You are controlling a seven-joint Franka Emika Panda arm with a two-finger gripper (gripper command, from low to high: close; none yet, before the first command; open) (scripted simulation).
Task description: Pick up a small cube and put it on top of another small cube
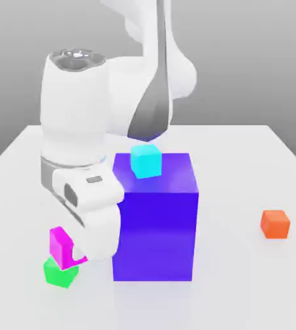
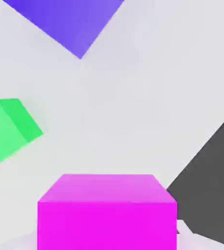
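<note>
The gripper (image 1: 79, 254) is closed on the small magenta cube (image 1: 61, 245), holding it in the air off to one side of the green cube (image 1: 60, 272), probably so it can be stacked on that cube, beside the big blue-violet block (image 1: 155, 219).

A simulated test bench: bare white table (image 1: 240, 161), grey backdrop, plain coloured blocks.
</note>
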